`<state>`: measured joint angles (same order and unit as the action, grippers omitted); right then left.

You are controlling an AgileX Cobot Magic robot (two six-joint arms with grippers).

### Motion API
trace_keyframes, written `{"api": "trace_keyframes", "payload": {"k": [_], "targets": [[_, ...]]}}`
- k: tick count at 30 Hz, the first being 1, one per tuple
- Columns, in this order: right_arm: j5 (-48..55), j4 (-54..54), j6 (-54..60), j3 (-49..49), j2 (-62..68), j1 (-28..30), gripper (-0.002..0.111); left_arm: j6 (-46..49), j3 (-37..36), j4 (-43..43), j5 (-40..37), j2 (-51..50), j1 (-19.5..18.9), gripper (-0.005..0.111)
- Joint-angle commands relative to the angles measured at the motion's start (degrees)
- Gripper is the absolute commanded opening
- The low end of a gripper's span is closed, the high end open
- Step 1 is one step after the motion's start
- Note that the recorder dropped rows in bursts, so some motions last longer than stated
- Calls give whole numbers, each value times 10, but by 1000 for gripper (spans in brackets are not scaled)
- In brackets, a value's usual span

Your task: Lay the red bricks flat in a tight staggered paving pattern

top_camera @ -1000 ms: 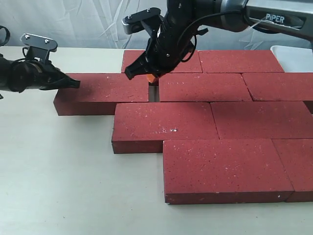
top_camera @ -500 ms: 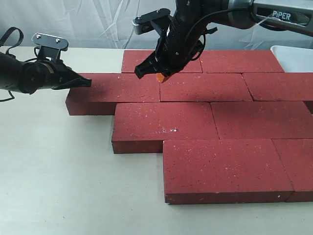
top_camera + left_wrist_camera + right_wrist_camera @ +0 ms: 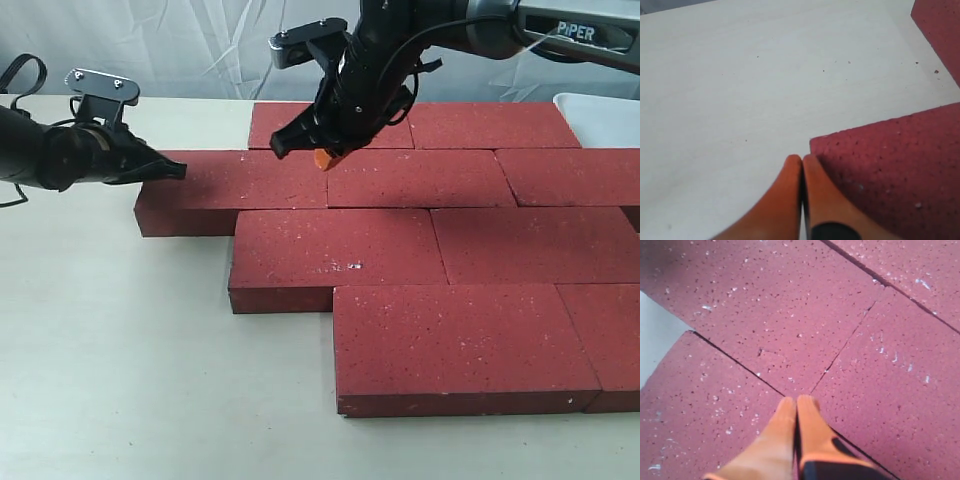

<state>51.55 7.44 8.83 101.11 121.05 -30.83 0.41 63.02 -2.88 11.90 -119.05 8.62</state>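
The red bricks [image 3: 340,245] lie flat in staggered rows across the table's middle and right. The second row's leftmost brick [image 3: 235,185] butts against its neighbour [image 3: 420,178]. My left gripper [image 3: 182,171] is shut and empty, its tips touching that brick's far left corner. In the left wrist view the shut fingertips [image 3: 801,159] sit right at the brick corner [image 3: 890,170]. My right gripper [image 3: 322,158] is shut and empty, hovering just over the joint between those two bricks. In the right wrist view its tips [image 3: 796,401] hang above meeting seams of the bricks [image 3: 790,315].
A white tray [image 3: 605,118] stands at the back right edge. The pale table [image 3: 120,350] is bare to the left and front of the bricks. Grey cloth hangs behind the table.
The leftmost second-row brick slid right with my left gripper behind it, closing the gap to its neighbour. My right gripper shifted slightly right. Little moved in the last half second.
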Motion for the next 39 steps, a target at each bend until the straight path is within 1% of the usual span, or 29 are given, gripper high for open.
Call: {"api": "trace_keyframes", "payload": {"k": [1, 3, 7, 8, 11, 13, 16, 22, 24, 26, 28, 31, 39], "targets": [[-5, 16, -1, -2, -6, 5, -1, 1, 0, -4, -31, 24, -17, 0], [-5, 19, -1, -2, -6, 5, -1, 1, 0, -9, -46, 33, -27, 0], [-5, 20, -1, -2, -6, 5, -1, 1, 0, -10, -96, 45, -56, 0], [-3, 22, -1, -2, -6, 5, -1, 1, 0, -10, -119, 45, -63, 0], [15, 24, -1, -2, -6, 5, -1, 1, 0, -12, -172, 48, -64, 0], [43, 28, -1, -4, -6, 5, -1, 1, 0, -12, -222, 59, -64, 0], [53, 81, 1, -18, -6, 11, -1, 1, 0, -2, -314, 100, -63, 0], [76, 127, 6, -35, -8, 11, -1, 13, -1, 29, -420, 158, -50, 0], [83, 128, 6, -44, -12, 11, -1, 40, -8, 58, -438, 176, -46, 0], [79, 135, 5, -72, -24, 12, -1, 93, -29, 133, -446, 207, -44, 0], [65, 134, 5, -102, -40, 12, -1, 120, -48, 175, -446, 227, -44, 0], [44, 135, 5, -153, -71, 18, -1, 128, -74, 191, -447, 256, -44, 0], [7, 137, 5, -277, -180, 65, -1, 128, -124, 192, -451, 334, -44, 0]]}}
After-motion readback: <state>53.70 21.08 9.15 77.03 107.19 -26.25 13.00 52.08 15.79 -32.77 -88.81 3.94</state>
